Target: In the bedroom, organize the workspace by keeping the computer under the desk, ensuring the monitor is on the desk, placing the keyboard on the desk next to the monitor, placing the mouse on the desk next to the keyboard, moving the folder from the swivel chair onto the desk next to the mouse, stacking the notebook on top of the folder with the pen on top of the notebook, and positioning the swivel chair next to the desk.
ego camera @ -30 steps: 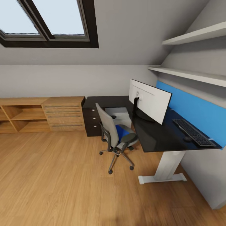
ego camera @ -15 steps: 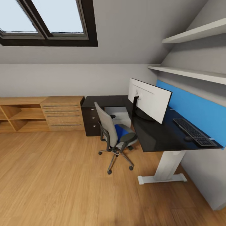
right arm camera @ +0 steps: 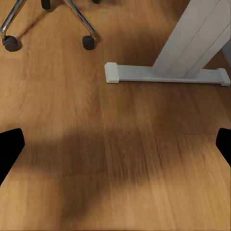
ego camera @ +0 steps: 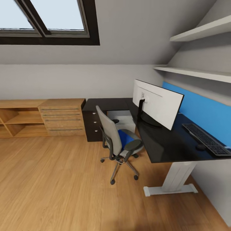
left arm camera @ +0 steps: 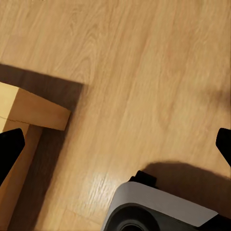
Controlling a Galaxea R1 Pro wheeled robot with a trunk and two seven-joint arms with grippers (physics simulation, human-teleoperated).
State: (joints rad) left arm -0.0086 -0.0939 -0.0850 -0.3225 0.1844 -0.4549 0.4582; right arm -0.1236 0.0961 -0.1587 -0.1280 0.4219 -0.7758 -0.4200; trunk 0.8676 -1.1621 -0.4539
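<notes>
Right pincer (right arm camera: 115, 144), jaws spread wide, hangs over bare floor (right arm camera: 120, 168); swivel chair (right arm camera: 48, 19) casters and table (right arm camera: 192, 48) pedestal lie well beyond its fingertips.

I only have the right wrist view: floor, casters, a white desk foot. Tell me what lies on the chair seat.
Observer: In the head view, a blue folder lies on the seat of the swivel chair.
Operator: Report what the desk holds.
Observer: The monitor, keyboard and mouse sit on the black desk.
Operator: Locate the computer.
Observer: The computer stands under the desk, beyond the chair.
</notes>
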